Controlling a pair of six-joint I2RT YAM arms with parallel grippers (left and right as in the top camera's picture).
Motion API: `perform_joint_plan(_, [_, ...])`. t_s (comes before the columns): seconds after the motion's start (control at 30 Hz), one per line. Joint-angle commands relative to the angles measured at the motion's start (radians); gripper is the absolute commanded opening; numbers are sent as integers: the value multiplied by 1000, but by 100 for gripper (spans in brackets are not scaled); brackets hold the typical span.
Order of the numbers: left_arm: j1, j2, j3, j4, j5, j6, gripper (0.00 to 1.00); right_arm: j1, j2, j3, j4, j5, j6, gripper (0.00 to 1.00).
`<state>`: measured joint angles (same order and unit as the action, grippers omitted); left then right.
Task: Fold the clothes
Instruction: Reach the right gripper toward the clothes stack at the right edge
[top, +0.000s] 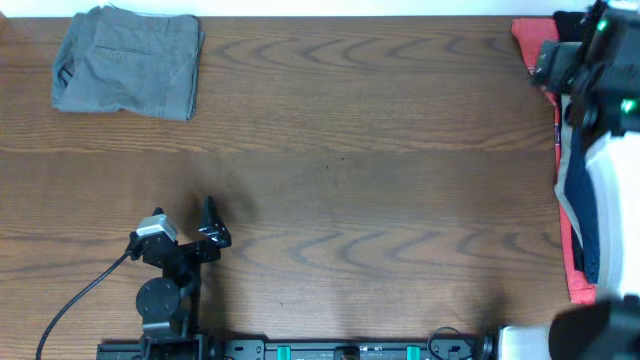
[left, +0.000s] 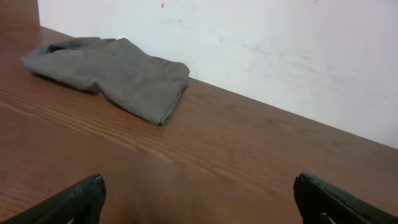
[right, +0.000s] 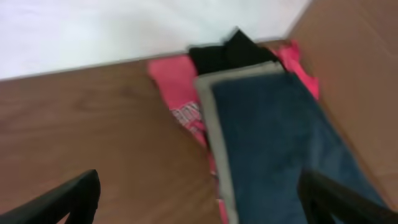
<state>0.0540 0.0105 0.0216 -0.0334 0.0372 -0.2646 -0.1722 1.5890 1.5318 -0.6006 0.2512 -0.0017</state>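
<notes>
Navy shorts (right: 280, 143) top the pile just ahead of my right gripper (right: 202, 199).
They lie flat and smooth over a beige layer (right: 214, 124), a printed red garment (right: 177, 93) and a black garment (right: 227, 53). The grey folded shorts (left: 118, 78) sit ahead-left of my left gripper (left: 199, 199). Both jaws stand wide apart, empty.

You have grey folded shorts (top: 128, 62) at the tabletop's (top: 350, 150) far-left corner. Your left gripper (top: 215, 222) sits near the front, fingers (top: 209, 208) apart. A red-and-navy clothes pile (top: 578, 215) lies under your right arm (top: 600, 60).
</notes>
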Motion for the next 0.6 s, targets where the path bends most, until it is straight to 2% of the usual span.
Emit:
perform_joint_plan(0.0, [-4, -6, -18, -37, -27, 6, 98, -41, 54, 71, -20, 32, -23, 99])
perform_joint_plan(0.17, [-4, -6, -18, -37, -27, 6, 98, -71, 103, 71, 49, 38, -110, 99])
perform_joint_plan(0.57, [-4, -6, -18, -37, -27, 6, 98, -135, 399, 133, 123, 283, -198, 99])
